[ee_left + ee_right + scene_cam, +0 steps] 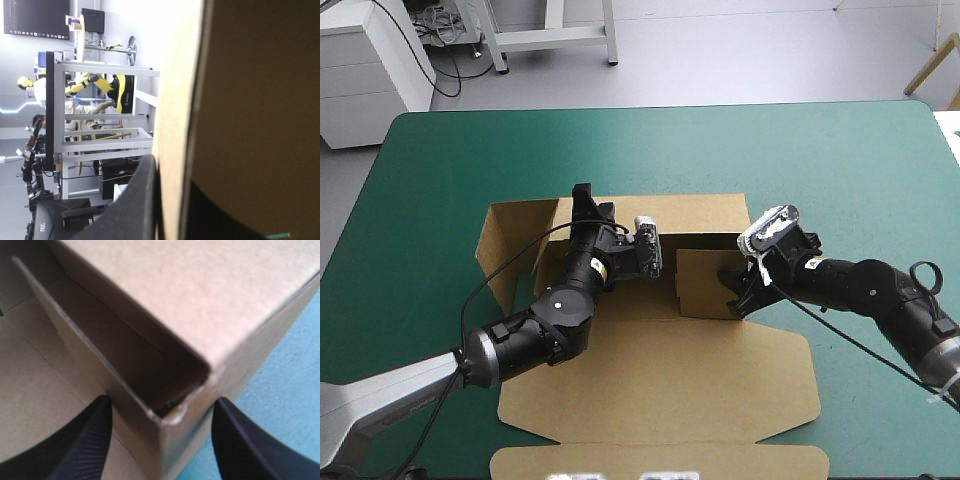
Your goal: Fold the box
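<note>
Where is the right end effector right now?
In the high view, the right end effector sits at the raised right-side wall of the box, its open fingers straddling that wall's corner.

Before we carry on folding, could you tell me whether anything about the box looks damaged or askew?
Only a small thing: the corner of the box wall between the right gripper's open fingers looks slightly crumpled, and the folded-over flap there gapes instead of lying flush. Nothing looks torn.
</note>
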